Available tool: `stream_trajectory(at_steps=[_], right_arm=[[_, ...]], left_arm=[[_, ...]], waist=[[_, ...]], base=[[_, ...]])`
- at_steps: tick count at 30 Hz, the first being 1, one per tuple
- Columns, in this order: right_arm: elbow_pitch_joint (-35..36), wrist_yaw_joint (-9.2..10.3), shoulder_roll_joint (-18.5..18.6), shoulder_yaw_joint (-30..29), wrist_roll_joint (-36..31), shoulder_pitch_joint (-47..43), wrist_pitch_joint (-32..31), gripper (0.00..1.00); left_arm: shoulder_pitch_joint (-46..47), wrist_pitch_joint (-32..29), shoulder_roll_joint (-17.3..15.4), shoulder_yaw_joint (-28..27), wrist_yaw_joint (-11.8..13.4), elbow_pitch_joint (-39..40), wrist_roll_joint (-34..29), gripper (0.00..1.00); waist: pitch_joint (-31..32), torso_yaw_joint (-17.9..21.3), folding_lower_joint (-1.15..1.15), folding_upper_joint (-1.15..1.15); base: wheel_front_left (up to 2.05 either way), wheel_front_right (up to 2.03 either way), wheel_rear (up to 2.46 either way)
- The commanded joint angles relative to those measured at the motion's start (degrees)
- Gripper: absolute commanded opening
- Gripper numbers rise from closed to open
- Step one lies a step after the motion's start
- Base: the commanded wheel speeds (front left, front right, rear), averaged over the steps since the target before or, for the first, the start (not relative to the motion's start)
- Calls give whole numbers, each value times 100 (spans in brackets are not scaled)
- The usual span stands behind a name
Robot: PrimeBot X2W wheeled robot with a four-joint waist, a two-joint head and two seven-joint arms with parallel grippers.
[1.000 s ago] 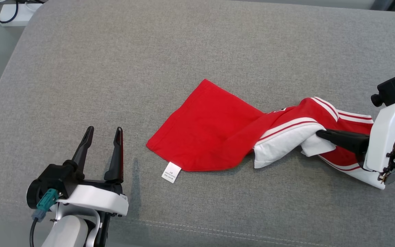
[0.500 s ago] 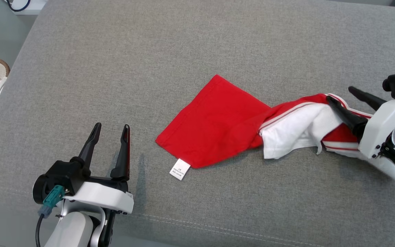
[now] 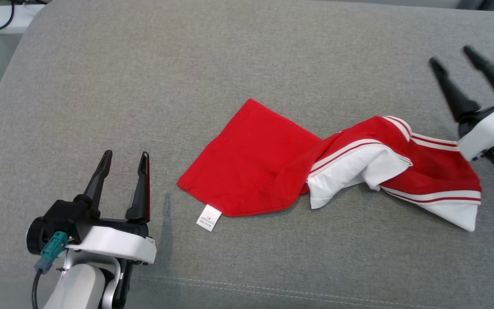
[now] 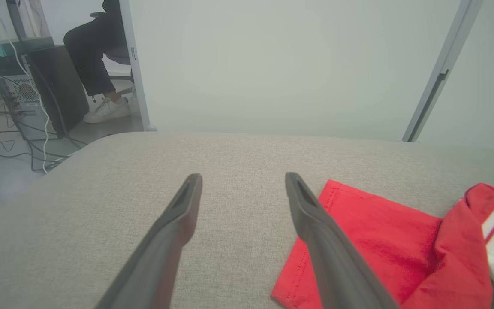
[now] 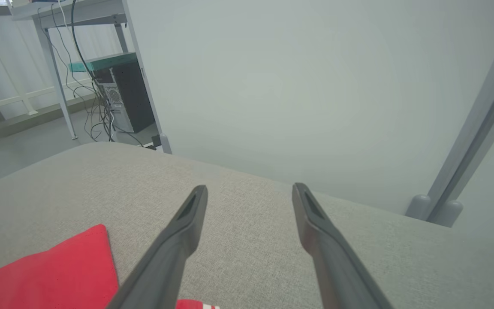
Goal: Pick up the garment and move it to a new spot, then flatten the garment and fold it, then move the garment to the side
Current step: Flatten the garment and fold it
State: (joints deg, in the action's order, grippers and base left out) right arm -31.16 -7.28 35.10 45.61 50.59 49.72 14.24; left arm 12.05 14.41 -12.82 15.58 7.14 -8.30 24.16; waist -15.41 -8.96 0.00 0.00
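Crumpled red-and-white fabric garment (image 3: pixel 264 163) looks light, limp, best grabbed by flat red corners at left; left claw (image 3: pixel 127 153), right claw (image 3: pixel 450 54) spread, empty.

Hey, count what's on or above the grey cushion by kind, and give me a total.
Garment, red and white: 1
Grippers, left gripper and right gripper, jaws open: 2
Total: 3
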Motion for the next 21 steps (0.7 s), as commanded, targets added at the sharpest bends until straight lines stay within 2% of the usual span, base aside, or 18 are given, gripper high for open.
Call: stream_trajectory(at_steps=[1,6,10,14,21], right_arm=[[150,-21,78,-187,-155,-364,73,100],[1204,-21,-474,-2167,-1473,-1870,74,100],[2137,-21,-1110,-3164,-2560,-3115,74,100],[2893,-21,-1640,-3630,-3309,-4109,75,100],[3636,-21,-2248,-3805,-4056,-5197,75,100]], left_arm=[[50,59,-183,-246,48,159,-29,100],[-68,27,-304,-309,115,290,-37,100],[-177,-39,-401,-348,166,396,-39,100],[-296,-112,-484,-373,214,501,-38,100],[-598,-186,-625,-490,359,688,-10,100]], waist=[[51,70,0,0],[209,256,0,0],[370,364,0,0],[517,429,0,0],[756,578,0,0]], base=[[0,0,0],[0,0,0],[0,0,0],[0,0,0],[0,0,0]])
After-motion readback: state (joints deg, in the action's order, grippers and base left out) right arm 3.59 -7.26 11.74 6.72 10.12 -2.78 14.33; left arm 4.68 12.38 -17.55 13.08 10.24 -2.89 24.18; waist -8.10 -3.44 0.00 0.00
